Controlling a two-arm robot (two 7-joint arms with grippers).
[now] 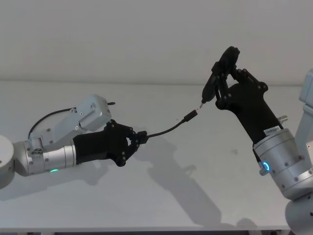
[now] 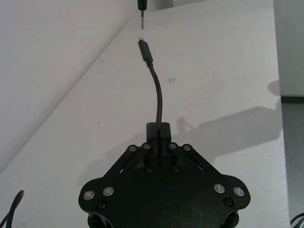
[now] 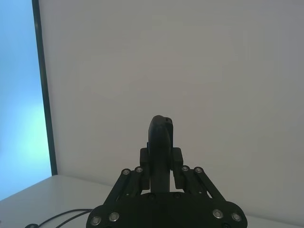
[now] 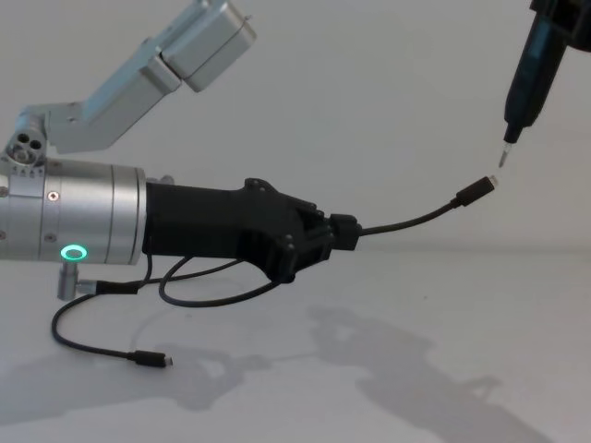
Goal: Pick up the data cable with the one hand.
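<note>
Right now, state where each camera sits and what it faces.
Head: above, looking down at the table; both arms show, left tool holding the data cable.
Chest: low, side-on; left tool.
Left wrist: behind its tool, along the cable toward the pen-like tool.
Right wrist: behind right tool, facing wall.
Head and chest share the plug.

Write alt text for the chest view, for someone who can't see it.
The left gripper is shut on the data cable, holding it off the white table, its plug raised toward the tip of a black pen-like tool at upper right. The cable's slack loops down onto the table.
</note>
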